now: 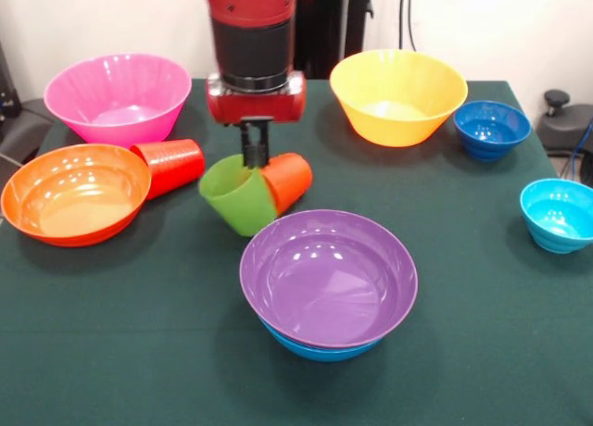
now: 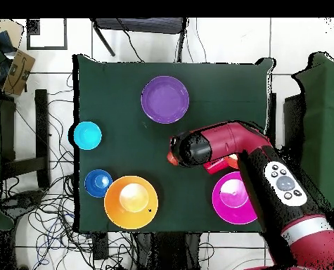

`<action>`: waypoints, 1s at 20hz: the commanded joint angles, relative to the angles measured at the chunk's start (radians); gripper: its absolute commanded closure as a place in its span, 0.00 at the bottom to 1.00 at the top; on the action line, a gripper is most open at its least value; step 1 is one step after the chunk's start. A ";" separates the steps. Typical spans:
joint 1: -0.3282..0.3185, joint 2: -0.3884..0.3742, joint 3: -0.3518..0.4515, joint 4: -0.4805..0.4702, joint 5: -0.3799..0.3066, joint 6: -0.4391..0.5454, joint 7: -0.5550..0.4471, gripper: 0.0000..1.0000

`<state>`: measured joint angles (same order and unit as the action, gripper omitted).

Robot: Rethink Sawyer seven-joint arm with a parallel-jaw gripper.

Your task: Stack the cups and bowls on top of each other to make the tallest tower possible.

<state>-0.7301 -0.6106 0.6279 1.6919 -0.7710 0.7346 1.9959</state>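
The fingers [image 1: 255, 163] pinch the rim of the green cup [image 1: 239, 195], which hangs tilted just behind the purple bowl [image 1: 328, 276]. That bowl sits nested in the blue bowl [image 1: 320, 348] on the counter [image 1: 482, 352]. The orange cup [image 1: 288, 180] touches the green one.

purple bowl [image 1: 328, 276] nested in blue bowl [image 1: 320, 350] | green cup [image 1: 239, 195] tilted

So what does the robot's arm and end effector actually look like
The arm is glossy red with black joint sections, plus a grey panel of round buttons. Its wrist ends in a red block, below which sits a slim black end effector.
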 commanded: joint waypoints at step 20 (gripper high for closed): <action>0.207 -0.106 -0.001 -0.215 0.154 0.342 -0.088 1.00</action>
<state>-0.5767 -0.7379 0.6280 1.5729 -0.6221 0.9961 1.9959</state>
